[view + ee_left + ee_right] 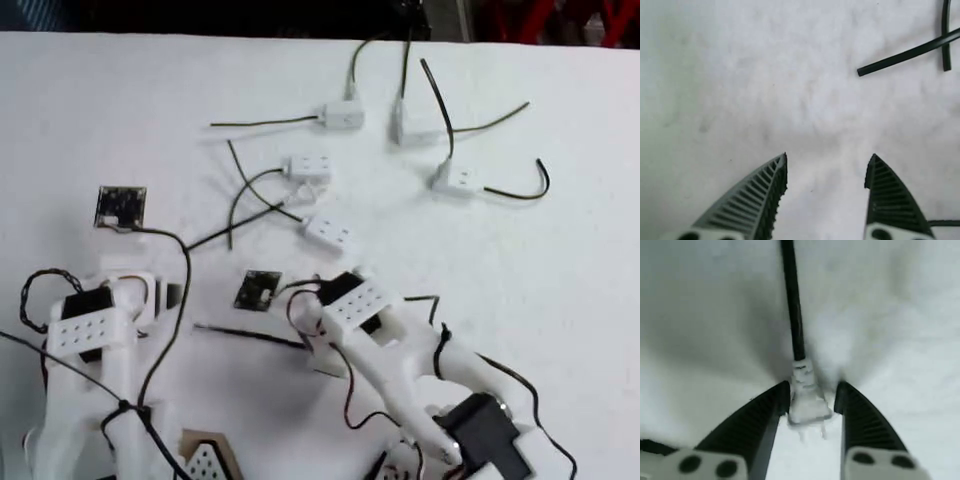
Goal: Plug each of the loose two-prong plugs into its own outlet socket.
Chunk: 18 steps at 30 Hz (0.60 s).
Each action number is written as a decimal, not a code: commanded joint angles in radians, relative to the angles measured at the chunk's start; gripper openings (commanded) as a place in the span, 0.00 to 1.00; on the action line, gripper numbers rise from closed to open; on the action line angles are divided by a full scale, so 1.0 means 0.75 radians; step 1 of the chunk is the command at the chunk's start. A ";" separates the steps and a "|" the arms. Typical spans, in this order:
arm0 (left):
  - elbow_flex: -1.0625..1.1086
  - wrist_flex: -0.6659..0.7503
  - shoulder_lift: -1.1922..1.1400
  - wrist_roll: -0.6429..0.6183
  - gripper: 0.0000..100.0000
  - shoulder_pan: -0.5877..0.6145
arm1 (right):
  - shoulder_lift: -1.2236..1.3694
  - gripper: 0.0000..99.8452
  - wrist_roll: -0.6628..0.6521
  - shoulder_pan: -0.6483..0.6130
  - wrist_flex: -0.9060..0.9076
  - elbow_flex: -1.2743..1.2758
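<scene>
Right tool (812, 386) pinches the white plug (807, 402) against the worktop (700, 315), sockets (328, 232) well apart; left tool (829, 156) gapes wide, empty; thin grip, and the cord (792, 305) could twist the plug loose.

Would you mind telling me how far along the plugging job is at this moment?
Done: three plugs look seated in the outlet sockets at the far side of the table. In hand: the right gripper is shut on a white two-prong plug, its prongs free, away from any socket. The left gripper is open over bare table. Left: seating this plug, then any others.
</scene>
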<state>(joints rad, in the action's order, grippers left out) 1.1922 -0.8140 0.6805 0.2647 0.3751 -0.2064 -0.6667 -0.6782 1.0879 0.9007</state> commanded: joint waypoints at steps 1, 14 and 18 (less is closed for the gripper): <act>-0.018 0.029 0.042 -0.008 0.26 -0.013 | -0.007 0.14 -0.008 0.021 -0.005 -0.002; -0.018 0.029 0.042 -0.008 0.26 -0.013 | -0.046 0.14 0.000 0.007 0.101 -0.053; -0.018 0.029 0.042 -0.008 0.26 -0.013 | -0.148 0.14 0.004 -0.040 0.242 -0.121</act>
<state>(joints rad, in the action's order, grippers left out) 1.1922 -0.8140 0.6805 0.2647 0.3751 -0.2432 -0.6667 -0.6797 1.2029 0.8608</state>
